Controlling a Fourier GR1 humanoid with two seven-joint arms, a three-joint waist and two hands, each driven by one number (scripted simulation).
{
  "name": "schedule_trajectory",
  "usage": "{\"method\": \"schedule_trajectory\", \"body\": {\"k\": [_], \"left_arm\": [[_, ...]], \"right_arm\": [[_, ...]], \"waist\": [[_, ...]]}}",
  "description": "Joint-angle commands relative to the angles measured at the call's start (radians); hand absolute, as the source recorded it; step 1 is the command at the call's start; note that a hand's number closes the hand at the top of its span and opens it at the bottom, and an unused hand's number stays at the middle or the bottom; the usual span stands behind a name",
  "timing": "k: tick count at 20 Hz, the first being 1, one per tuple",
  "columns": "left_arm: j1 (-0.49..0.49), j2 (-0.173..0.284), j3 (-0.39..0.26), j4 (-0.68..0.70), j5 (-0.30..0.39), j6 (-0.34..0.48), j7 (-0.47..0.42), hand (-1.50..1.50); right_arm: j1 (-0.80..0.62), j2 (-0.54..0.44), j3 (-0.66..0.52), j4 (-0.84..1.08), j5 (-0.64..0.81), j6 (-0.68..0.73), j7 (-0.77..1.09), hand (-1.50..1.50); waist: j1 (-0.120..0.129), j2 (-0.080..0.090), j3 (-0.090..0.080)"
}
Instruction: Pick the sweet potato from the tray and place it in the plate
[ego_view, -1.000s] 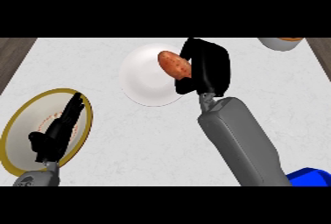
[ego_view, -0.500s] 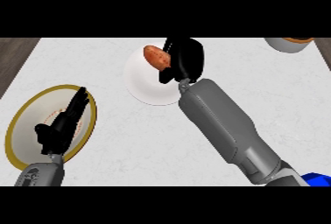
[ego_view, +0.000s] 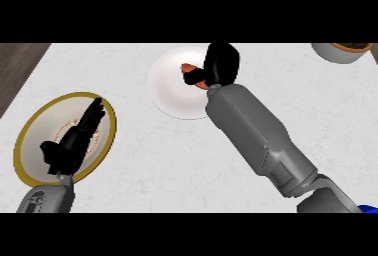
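My right hand (ego_view: 220, 64) is curled round the orange-brown sweet potato (ego_view: 189, 68) and hides most of it; only its left end and a piece of its lower right show. Hand and sweet potato are over the far part of the white plate (ego_view: 168, 90) at the counter's back middle; whether the potato touches the plate I cannot tell. The grey right forearm (ego_view: 255, 132) runs diagonally from the lower right and covers the plate's right side. At the left lies the gold-rimmed round tray (ego_view: 29, 125), and my left hand (ego_view: 72, 142) rests open over it, fingers pointing away from me.
A grey bowl (ego_view: 341, 51) with a brown inside stands at the back right corner. Part of a blue thing (ego_view: 366, 208) shows at the lower right edge. The counter's left edge (ego_view: 29, 70) borders dark wood.
My right hand has carried the sweet potato toward the middle of the white plate, and now hides more of it. The left hand stays over the tray.
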Motion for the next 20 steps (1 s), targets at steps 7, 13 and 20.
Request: {"method": "schedule_trajectory", "body": {"k": [7, 13, 20], "left_arm": [[-0.012, 0.008, 0.033, 0.028, 0.021, -0.017, -0.015, 0.0], [0.04, -0.023, 0.013, -0.009, -0.008, 0.03, -0.002, 0.0], [0.093, -0.001, 0.038, -0.053, -0.01, 0.023, -0.005, 0.0]], "right_arm": [[0.024, 0.001, -0.047, -0.022, -0.218, -0.304, -0.145, -1.5], [0.185, 0.001, -0.178, -0.228, -0.415, -0.302, -0.42, -1.5], [0.47, -0.02, -0.278, -0.352, -0.563, -0.101, -0.795, -1.5]], "waist": [[0.0, 0.001, 0.001], [-0.055, -0.012, 0.003], [-0.084, -0.019, 0.002]]}}
